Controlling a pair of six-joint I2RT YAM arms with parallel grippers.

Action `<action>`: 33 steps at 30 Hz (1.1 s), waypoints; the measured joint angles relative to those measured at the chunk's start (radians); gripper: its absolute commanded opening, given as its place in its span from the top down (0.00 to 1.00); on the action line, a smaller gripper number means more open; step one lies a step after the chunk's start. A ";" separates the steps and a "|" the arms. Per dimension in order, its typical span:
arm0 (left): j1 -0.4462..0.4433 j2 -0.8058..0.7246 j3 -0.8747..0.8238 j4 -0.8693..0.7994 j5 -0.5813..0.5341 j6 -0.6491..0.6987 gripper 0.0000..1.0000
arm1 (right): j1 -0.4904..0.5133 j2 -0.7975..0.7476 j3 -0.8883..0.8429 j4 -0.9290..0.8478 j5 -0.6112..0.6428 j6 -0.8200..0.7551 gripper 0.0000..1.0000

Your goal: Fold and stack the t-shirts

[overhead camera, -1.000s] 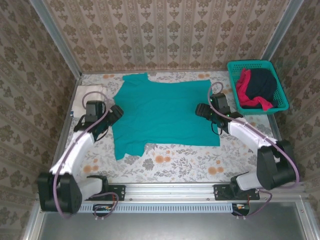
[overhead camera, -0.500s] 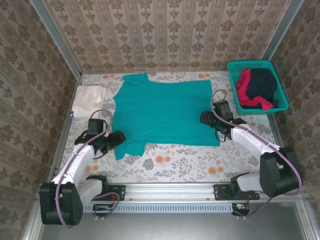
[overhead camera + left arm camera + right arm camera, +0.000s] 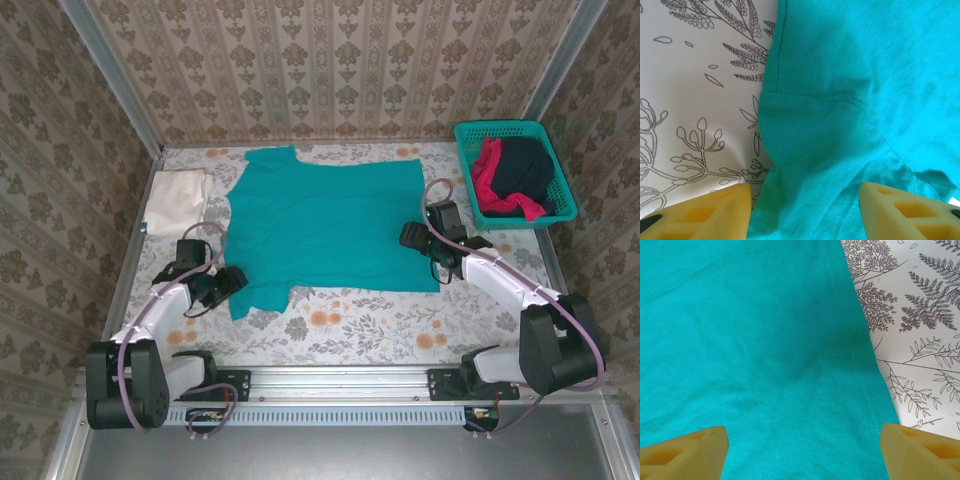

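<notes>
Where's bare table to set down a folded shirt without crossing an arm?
Best: the floral strip between the near side of the teal t-shirt and the front rail. Crowded: cream shirt fills the far-left corner, left gripper at the near sleeve, right gripper at the right edge, basket far right.

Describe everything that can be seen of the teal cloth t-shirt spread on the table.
The teal soft cloth t-shirt lies spread flat on the flower-patterned table, sideways: its sleeves are at the left end, its straight stitched hem on the right. The cloth is plain and mostly smooth, with light creases by the near sleeve seam. The left gripper stands open astride the near sleeve, the right gripper open over the hem edge; whether either touches the cloth cannot be told.
</notes>
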 measured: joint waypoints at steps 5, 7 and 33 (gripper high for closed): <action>0.000 0.014 0.000 0.040 0.001 0.002 0.55 | 0.000 0.000 0.000 0.000 0.000 0.001 0.20; 0.000 0.023 0.000 0.053 0.001 -0.001 0.59 | 0.000 0.000 0.000 0.000 0.000 0.003 0.20; 0.012 -0.029 -0.022 0.062 0.000 -0.045 1.00 | 0.000 -0.253 -0.128 -0.269 0.104 0.208 0.41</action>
